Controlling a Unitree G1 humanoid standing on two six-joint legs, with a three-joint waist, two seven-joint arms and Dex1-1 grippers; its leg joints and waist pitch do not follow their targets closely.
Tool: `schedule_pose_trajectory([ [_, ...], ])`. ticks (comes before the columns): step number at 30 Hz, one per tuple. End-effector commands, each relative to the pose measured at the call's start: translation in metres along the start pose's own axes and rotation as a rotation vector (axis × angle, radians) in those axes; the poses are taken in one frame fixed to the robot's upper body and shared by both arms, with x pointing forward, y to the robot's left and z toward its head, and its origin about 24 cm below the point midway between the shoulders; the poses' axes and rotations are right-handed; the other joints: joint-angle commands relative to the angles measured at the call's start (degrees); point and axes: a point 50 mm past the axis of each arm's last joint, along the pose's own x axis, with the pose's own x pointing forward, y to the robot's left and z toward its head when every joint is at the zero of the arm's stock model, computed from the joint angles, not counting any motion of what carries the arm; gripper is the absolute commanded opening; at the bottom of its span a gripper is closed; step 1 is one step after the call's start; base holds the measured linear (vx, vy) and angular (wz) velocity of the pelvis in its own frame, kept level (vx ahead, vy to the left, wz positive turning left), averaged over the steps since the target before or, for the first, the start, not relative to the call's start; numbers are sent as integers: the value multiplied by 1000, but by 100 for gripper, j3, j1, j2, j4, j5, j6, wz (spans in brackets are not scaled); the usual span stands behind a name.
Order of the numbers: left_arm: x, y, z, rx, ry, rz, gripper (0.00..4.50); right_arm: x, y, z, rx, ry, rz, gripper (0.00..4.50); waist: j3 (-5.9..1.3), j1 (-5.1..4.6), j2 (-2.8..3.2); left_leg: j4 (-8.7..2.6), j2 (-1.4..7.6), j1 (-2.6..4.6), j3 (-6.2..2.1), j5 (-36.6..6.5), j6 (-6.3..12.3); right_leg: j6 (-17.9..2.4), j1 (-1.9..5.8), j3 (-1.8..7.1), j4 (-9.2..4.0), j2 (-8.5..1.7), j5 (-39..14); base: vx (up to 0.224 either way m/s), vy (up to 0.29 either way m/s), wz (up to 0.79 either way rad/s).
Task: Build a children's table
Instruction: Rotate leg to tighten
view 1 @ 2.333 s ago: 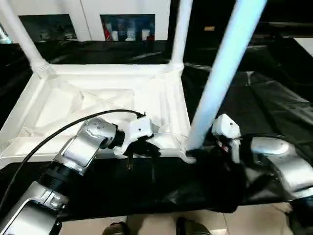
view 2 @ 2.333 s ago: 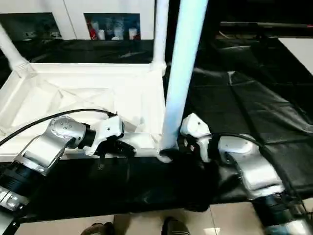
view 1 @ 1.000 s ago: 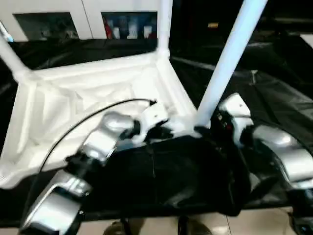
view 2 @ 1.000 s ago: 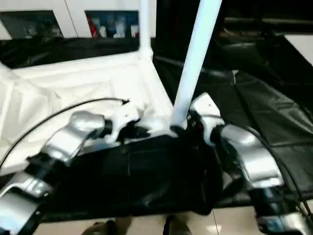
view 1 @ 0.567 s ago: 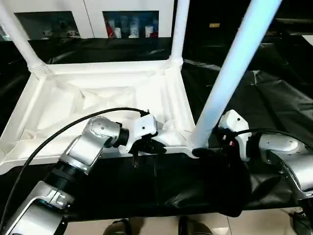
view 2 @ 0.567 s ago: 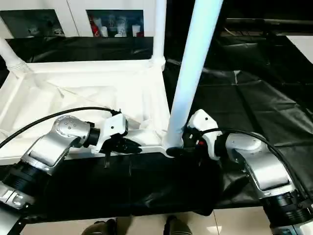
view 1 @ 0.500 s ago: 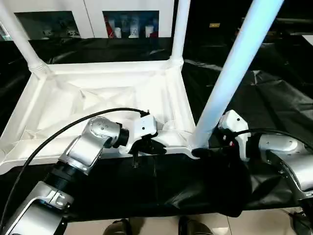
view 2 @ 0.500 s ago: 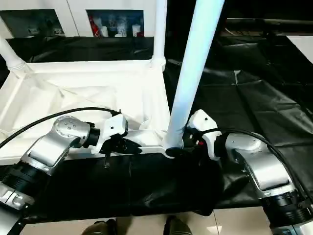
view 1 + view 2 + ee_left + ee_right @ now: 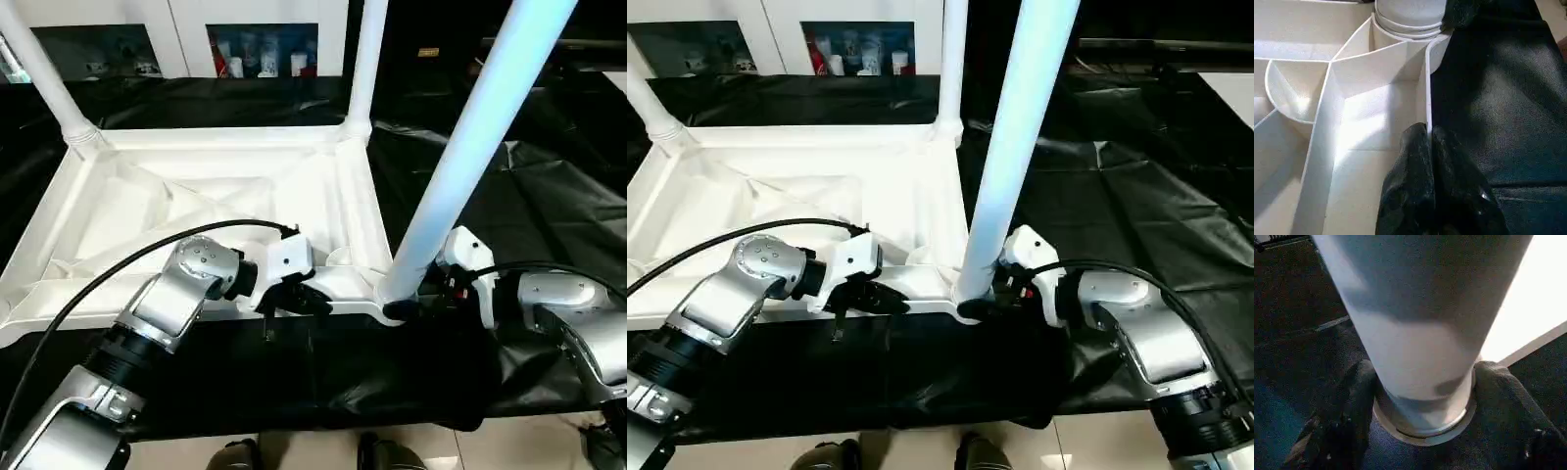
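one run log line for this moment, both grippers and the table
left gripper: shut on tabletop rim | right gripper: fingers flank near-right leg at its socket | two far legs seated

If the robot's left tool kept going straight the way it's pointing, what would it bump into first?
Probably the near-corner leg in its socket, straight ahead along the table top's rim; the left tool is shut on that rim, so depth is uncertain.

The table top (image 9: 196, 211) lies upside down on the surface (image 9: 549, 206), ribbed underside up. Legs stand in three corner sockets: far left (image 9: 44, 73), far right (image 9: 364, 59) and near right (image 9: 470, 137). The left gripper (image 9: 1426, 147) sits on the near rim, left of the near-right leg. The right gripper (image 9: 1422, 396) straddles that leg's base, a finger on each side.
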Motion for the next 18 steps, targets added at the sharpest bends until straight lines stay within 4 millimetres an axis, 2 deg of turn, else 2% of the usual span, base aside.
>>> schedule_pose_trajectory([
  [1, 5, -9, 0, 10, 5, -86, 0, -2, -2, -3, 3, 18, -14, 267, -431, 8, -56, -312, 135, 93, -15, -915, 643, -1525, 389, 116, -271, -131, -934, 0, 0, 0],
  [5, 5, -9, 0, 6, 9, -86, 0, -2, -4, -4, 6, 20, -22, 266, -439, 9, -53, -302, 134, 93, -13, -822, 700, -1589, 396, 113, -248, -123, -749, 0, 0, 0],
  [9, 8, -2, -2, -24, 16, -11, 0, 4, -10, -9, 54, 22, -138, 266, -425, 5, -52, -303, 128, 88, -13, -867, 695, -1588, 391, 112, -259, -125, -815, 0, 0, 0],
  [12, 13, 9, -2, -54, 17, 92, 0, 14, -19, -11, 144, -24, -289, 266, -396, -42, -45, -323, 100, 80, -19, -1157, 497, -1414, 361, 99, -339, -124, -1465, 0, 0, 0],
  [13, 16, 14, -1, -75, 13, 138, 0, 19, -21, -12, 181, -36, -355, 265, -393, -53, -59, -338, 94, 77, -39, -1298, 368, -1275, 368, 87, -363, -127, -1824, 0, 0, 0],
  [14, 19, 18, -1, -89, 11, 169, 0, 24, -23, -13, 227, -42, -413, 265, -379, -62, -53, -349, 85, 87, -41, -1420, 269, -1149, 334, 91, -392, -116, -2090, 0, 0, 0],
  [18, 36, 29, 7, -157, -11, 261, 0, 50, -17, -16, 398, -89, -541, 264, -385, -78, -41, -377, 74, 112, -68, -1721, 83, -926, 288, 80, -442, -115, -2426, 0, 0, 0],
])
